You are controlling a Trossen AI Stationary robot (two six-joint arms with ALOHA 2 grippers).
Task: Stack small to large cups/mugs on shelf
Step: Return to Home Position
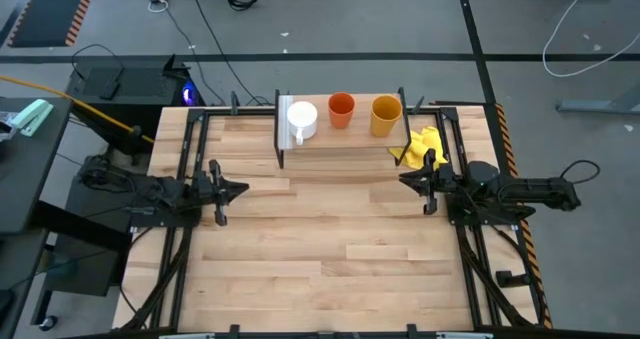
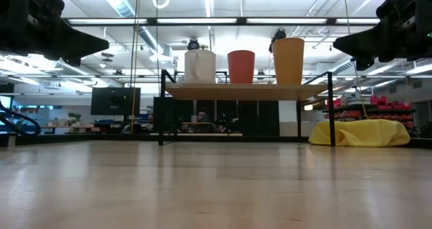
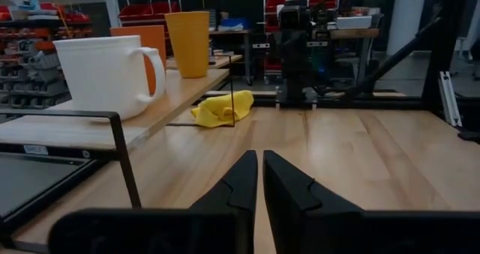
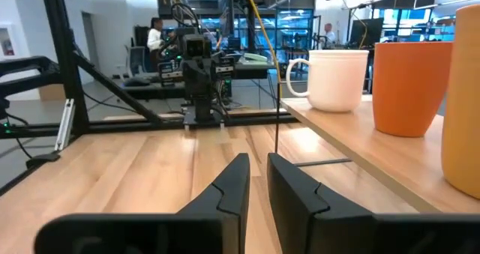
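Observation:
Three cups stand upright in a row on the shelf at the table's far middle: the white mug with its handle toward the near side, the orange-red cup and the yellow-orange cup. The low view shows their bases on the board. My left gripper hovers shut over the table's left part, pointing right. My right gripper hovers slightly open over the right part, pointing left. Both are nearer than the shelf and touch nothing.
A crumpled yellow cloth lies on the table just right of the shelf, close to my right gripper. The shelf stands on thin black legs. Bare wooden tabletop stretches between and in front of the grippers.

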